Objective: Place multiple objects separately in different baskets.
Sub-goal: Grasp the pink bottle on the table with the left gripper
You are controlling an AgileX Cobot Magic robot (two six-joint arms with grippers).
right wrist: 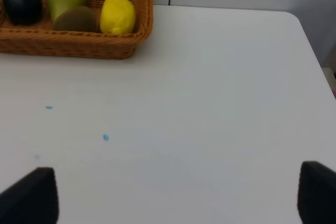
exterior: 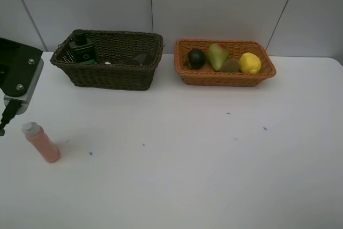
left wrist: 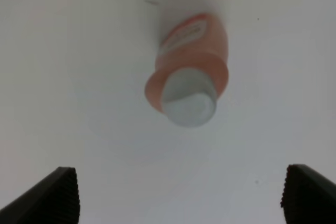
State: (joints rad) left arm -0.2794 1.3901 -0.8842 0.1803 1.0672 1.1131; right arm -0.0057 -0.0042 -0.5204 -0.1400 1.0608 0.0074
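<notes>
Across a plain white surface point(exterior: 187, 175), flecked with a few small blue specks, grey wall panels are rising behind two woven wicker baskets sitting side by side near the far edge. The dark brown basket point(exterior: 110, 76), the deeper one, is holding a dark green bottle point(exterior: 81, 47) with a black cap; its label is too small to read. The shallower orange-tan basket point(exterior: 225, 78) is carrying a dark green round fruit point(exterior: 196, 58), a red-blushed green pear point(exterior: 217, 55), a fuzzy brown kiwi point(exterior: 231, 66) and a bumpy yellow lemon point(exterior: 249, 63). Well apart from both, near the left edge, a pink white-capped bottle point(exterior: 41, 142) is standing upright on the surface; its label is blurred. The left gripper point(left wrist: 178, 195) is hovering just above that bottle, jaws standing wide apart and empty. The right gripper point(right wrist: 178, 192) is hanging over bare surface, jaws likewise spread, gripping nothing.
</notes>
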